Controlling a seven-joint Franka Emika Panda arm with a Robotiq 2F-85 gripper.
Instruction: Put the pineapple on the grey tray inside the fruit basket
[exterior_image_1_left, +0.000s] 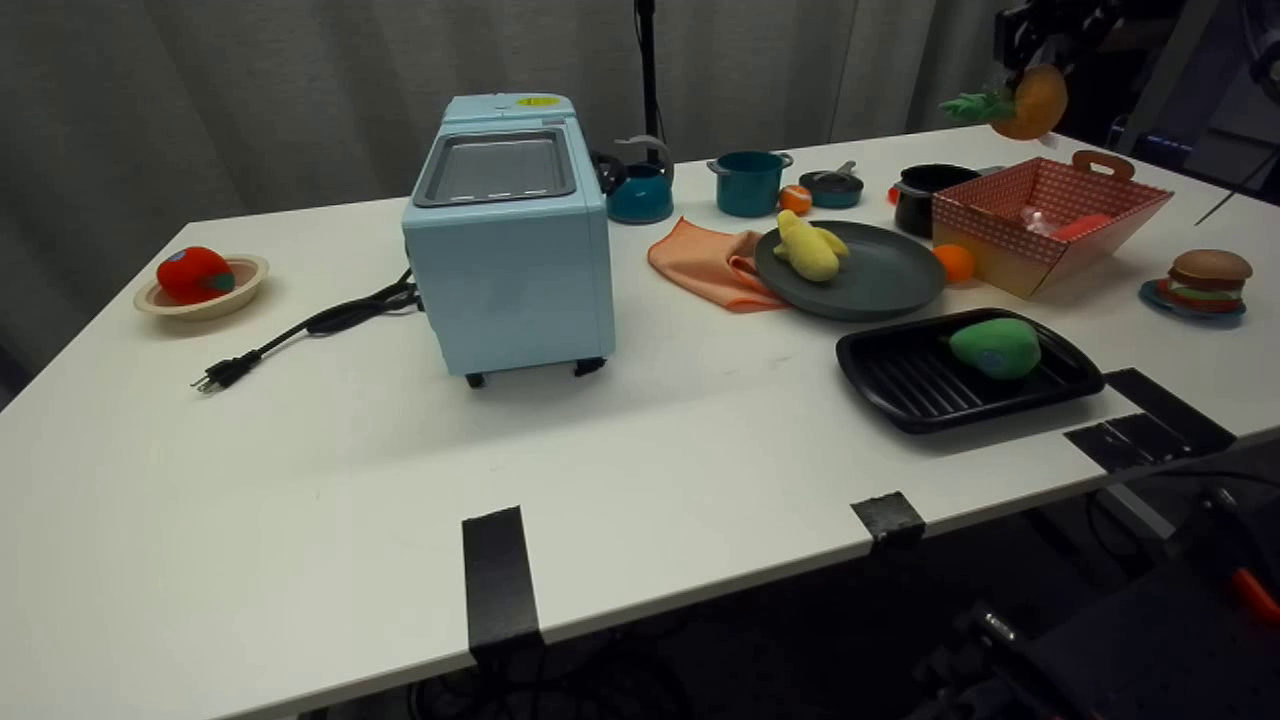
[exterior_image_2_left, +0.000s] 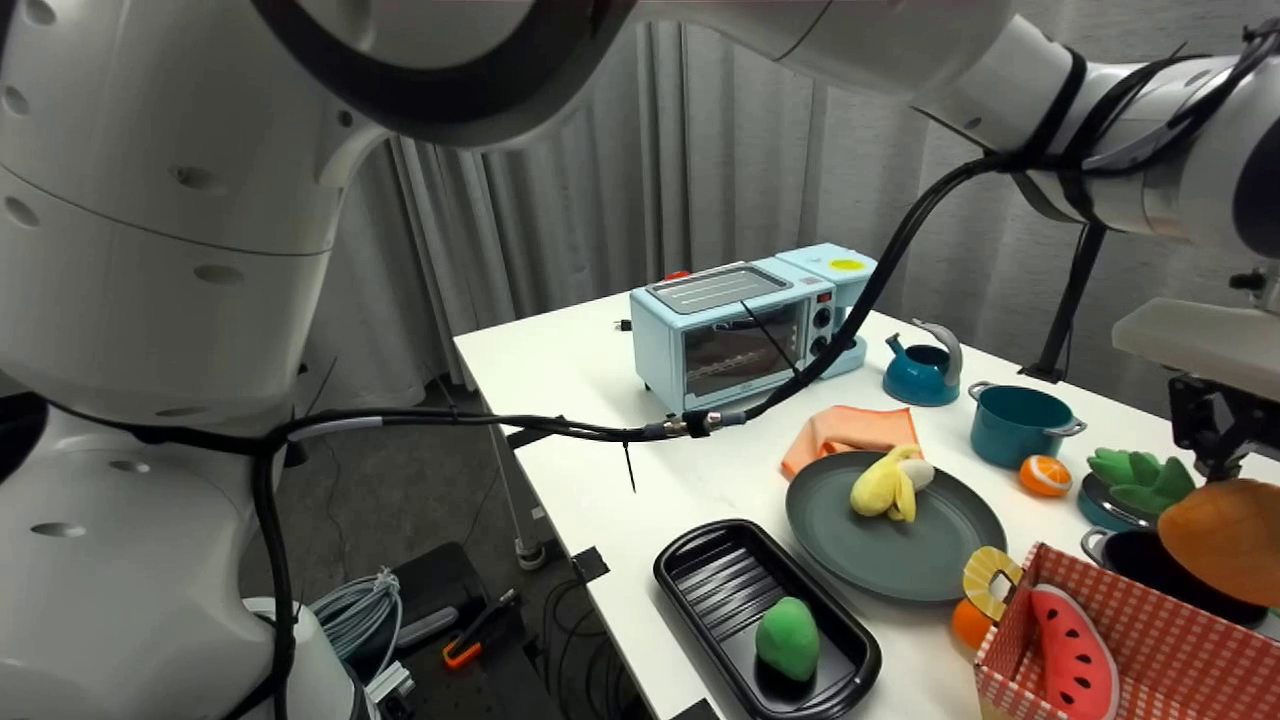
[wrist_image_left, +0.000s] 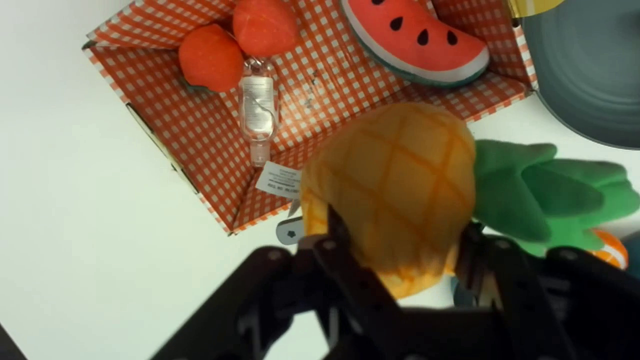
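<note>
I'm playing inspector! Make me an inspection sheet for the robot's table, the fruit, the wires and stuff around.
Surface: white table, black tape stuck near its edge
Fruit basket: watermelon slice, two red toys, small bottle inside
Grey tray: yellow banana on it
Pineapple: held in the air, not in the fruit basket yet
Clutter: blue toaster oven, teal pot, orange cloth, burger, black tray with green toy
Gripper: opening to let go of the pineapple
Cables: black power cord, unplugged, lying on the table; black wires along the robot arm
Surroundings: grey curtains, black stand
</note>
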